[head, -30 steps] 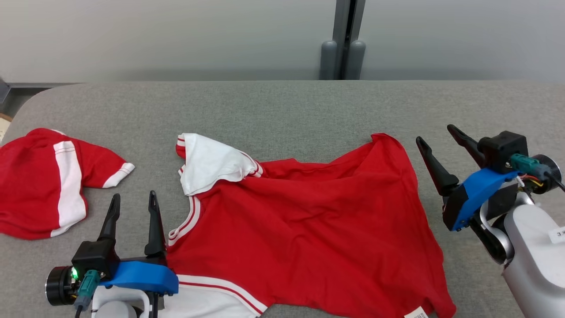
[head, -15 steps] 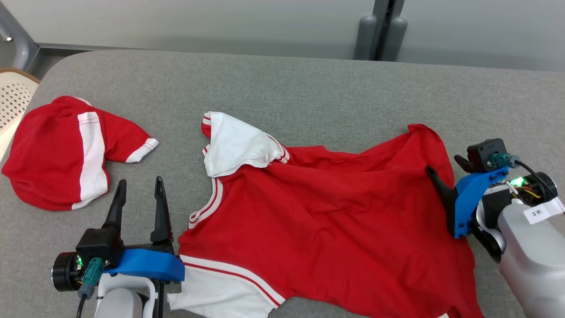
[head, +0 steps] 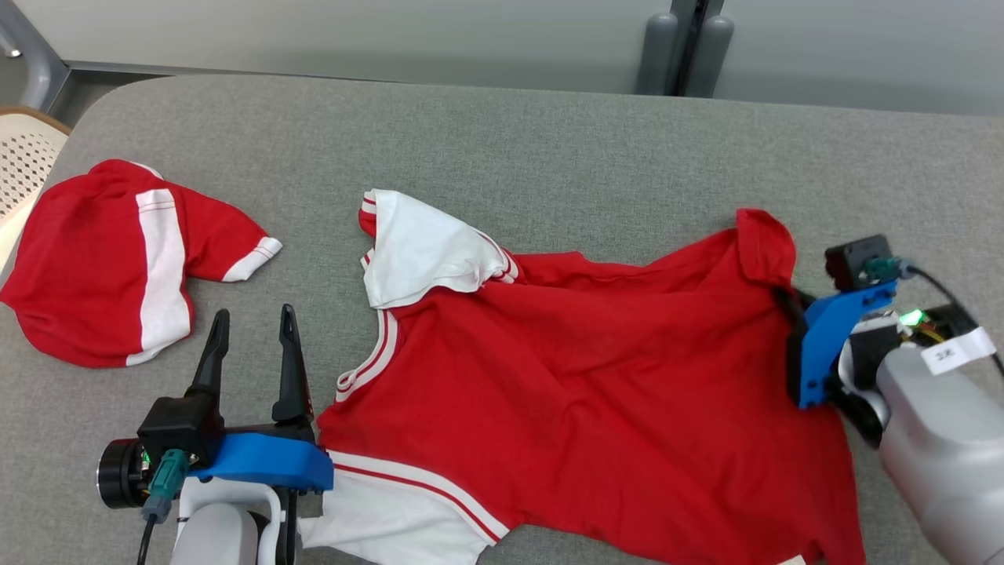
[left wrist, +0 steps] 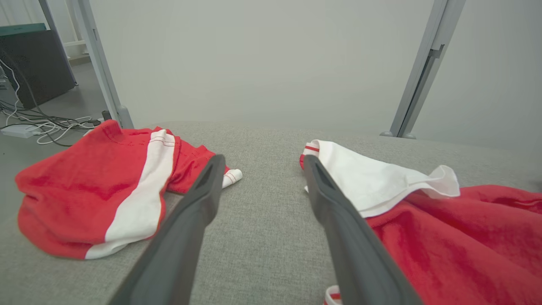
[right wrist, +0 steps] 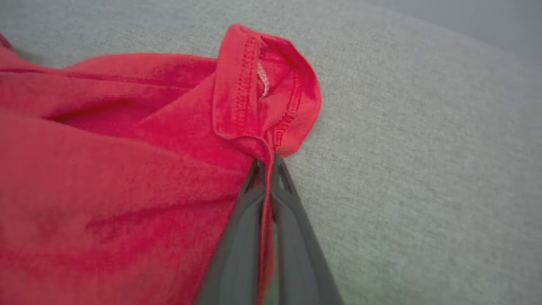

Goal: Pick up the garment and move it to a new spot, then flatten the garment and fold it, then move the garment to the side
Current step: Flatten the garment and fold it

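The garment [head: 580, 400] is a red shirt with white sleeves and striped trim, spread crumpled across the grey table [head: 502, 141]. My right gripper [head: 784, 302] is shut on its hem corner at the right edge; in the right wrist view the red hem [right wrist: 258, 106] folds up above the gripper [right wrist: 266, 163], with cloth pinched between the fingers. My left gripper [head: 255, 337] hangs open above the table just left of the neckline, holding nothing. In the left wrist view its fingers [left wrist: 199, 207] point between the garment's white sleeve [left wrist: 381, 182] and a second shirt.
A second red and white shirt [head: 118, 259] lies bunched at the table's left end, also in the left wrist view [left wrist: 97, 186]. A perforated pale chair [head: 23, 173] stands past the left edge. Metal posts [head: 682, 47] rise behind the far edge.
My right gripper moved in onto the garment's right hem corner and shut on it, folding the corner up. The head camera tilted and shifted. The left gripper stayed open in place.
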